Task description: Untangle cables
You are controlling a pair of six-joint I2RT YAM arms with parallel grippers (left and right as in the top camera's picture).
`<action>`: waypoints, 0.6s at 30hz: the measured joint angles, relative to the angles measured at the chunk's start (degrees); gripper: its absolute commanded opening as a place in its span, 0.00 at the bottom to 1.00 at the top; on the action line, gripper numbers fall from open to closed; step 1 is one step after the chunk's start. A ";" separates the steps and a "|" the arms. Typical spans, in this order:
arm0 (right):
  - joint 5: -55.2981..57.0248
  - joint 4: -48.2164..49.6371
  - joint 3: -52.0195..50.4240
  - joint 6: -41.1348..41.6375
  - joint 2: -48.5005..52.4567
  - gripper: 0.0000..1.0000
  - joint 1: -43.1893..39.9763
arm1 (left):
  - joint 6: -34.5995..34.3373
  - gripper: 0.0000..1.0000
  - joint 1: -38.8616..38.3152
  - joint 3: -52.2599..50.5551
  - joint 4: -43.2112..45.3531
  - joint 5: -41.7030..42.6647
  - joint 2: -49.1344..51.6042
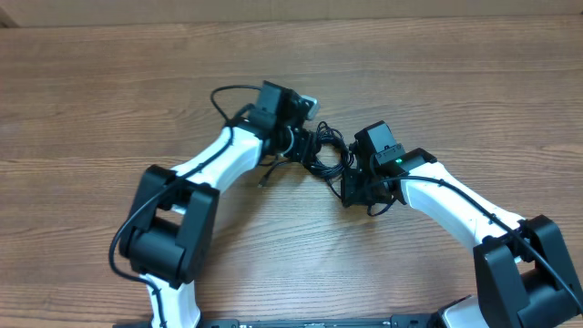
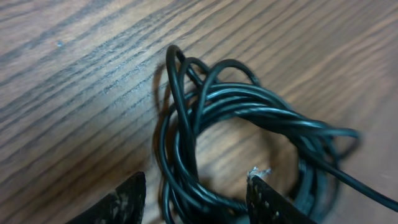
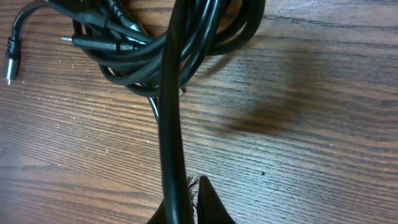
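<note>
We count one table (image 1: pixel 109 82), two arms and two grippers, and one tangle of cables (image 1: pixel 326 150). The cables are thin black cords wound into a loose coil that lies flat on the wood. We cannot tell how many separate cords make it up.

The right wrist view shows two silvery ends. One plug tip (image 3: pixel 9 62) sits on a free end curling out beside the coil. A second plug tip (image 3: pixel 67 38) lies against the coil's strands.

The left gripper (image 1: pixel 308 141) is at the coil's left edge. In its own view its two fingers (image 2: pixel 121 202) stand apart, released, with several strands of the coil lying between them. The left finger is clear of the cords, while the other finger is right against them.

The right gripper (image 1: pixel 353 173) is at the coil's right, on the side nearer the robot. Its fingers (image 3: pixel 208 208) are clenched on a single strand, which runs taut from the coil straight down into the pinch.

The coil thus lies between the two grippers, close to both.
</note>
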 measured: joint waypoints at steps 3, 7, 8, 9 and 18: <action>0.04 -0.02 0.00 0.00 0.00 0.04 0.00 | -0.07 0.51 -0.50 0.00 2.56 -2.36 2.16; 0.13 0.09 0.00 0.00 0.00 0.04 0.00 | -0.24 0.49 -0.44 0.28 6.49 -3.91 4.63; 0.15 0.07 0.00 -0.02 0.00 0.04 0.00 | -0.24 0.43 -0.44 0.35 7.41 -3.82 5.09; 0.22 0.09 0.00 0.00 0.00 0.04 0.00 | -0.42 0.29 -0.44 0.50 8.24 -3.76 5.51; 0.20 0.90 0.00 0.02 0.00 0.04 0.00 | -3.87 0.04 0.22 2.71 -0.42 -2.99 4.92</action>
